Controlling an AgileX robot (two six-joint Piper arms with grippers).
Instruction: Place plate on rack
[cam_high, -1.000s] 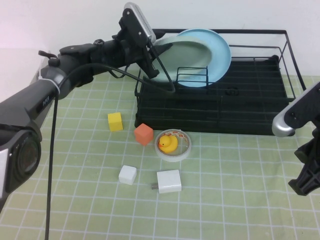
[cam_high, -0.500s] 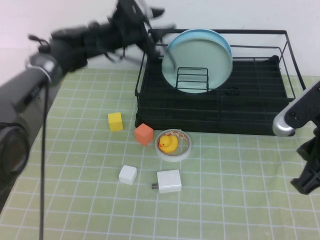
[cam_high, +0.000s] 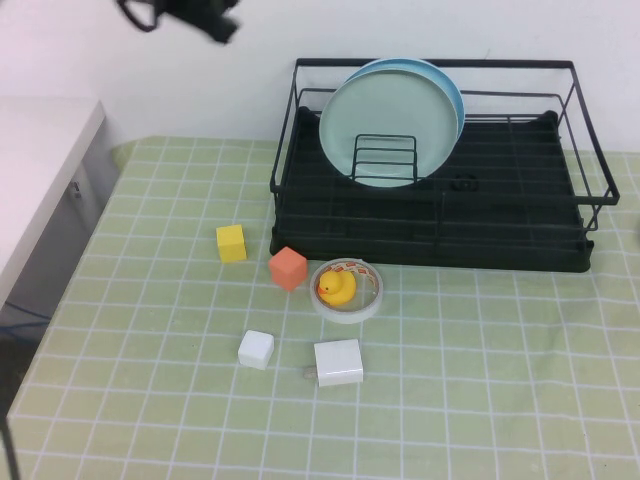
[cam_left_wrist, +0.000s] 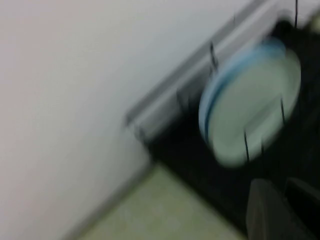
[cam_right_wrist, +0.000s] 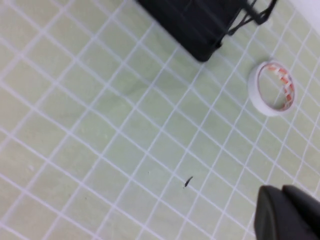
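The pale mint-green plate (cam_high: 385, 110) stands upright in the black wire rack (cam_high: 500, 215), behind the small wire divider (cam_high: 383, 160) and leaning on a sky-blue plate (cam_high: 455, 95). It also shows in the left wrist view (cam_left_wrist: 255, 115), blurred. My left gripper (cam_left_wrist: 286, 212) is raised well away from the rack, nearly shut and empty; only a dark part of its arm (cam_high: 190, 15) shows at the top of the high view. My right gripper (cam_right_wrist: 286, 212) is shut and empty above the mat, outside the high view.
On the green checked mat in front of the rack lie a yellow cube (cam_high: 231, 243), an orange cube (cam_high: 287, 268), a tape roll (cam_high: 346, 290) with a yellow duck in it, a small white cube (cam_high: 255, 349) and a white charger (cam_high: 338, 362). A white counter is at the left.
My left arm has let go of the mint-green plate and pulled up and away to the left. The plate now stands upright in the rack. The right arm has left the high view.
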